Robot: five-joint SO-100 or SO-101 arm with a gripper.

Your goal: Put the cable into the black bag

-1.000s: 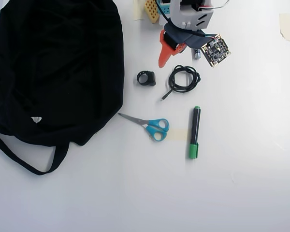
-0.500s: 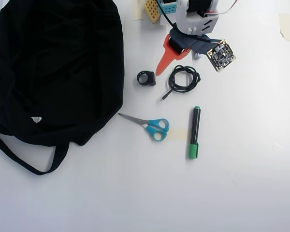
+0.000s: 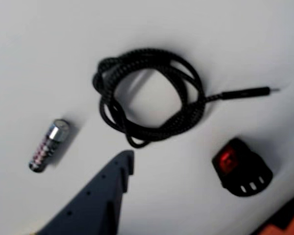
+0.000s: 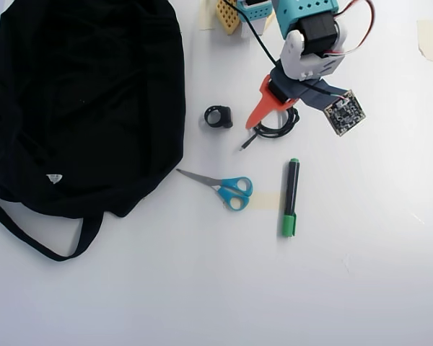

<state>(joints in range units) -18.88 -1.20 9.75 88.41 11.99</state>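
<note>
Since a second ago your arm has swung out over the cable [image 4: 278, 130] — jaws [image 4: 274, 119] apart, the orange finger [image 4: 262, 109] pointing toward the ring clip [image 4: 218, 117]. Wrist view: dark finger tip [image 3: 118, 169] nearest, then the coiled cable [image 3: 149, 98] flat on the tabletop [image 4: 361, 252], plug end free. Scissors [image 4: 227, 187] and marker [image 4: 291, 197] lie near; the black bag [image 4: 86, 101] sits well apart at the overhead view's left.

Arm [image 4: 303, 29] reaches in from the top edge in the overhead view, wrist pitched down. Gripper [image 4: 263, 115] hangs low with jaws spread (orange finger [image 4: 263, 108] forward). In the wrist view the dark finger [image 3: 100, 196] juts up from the bottom edge.
</note>
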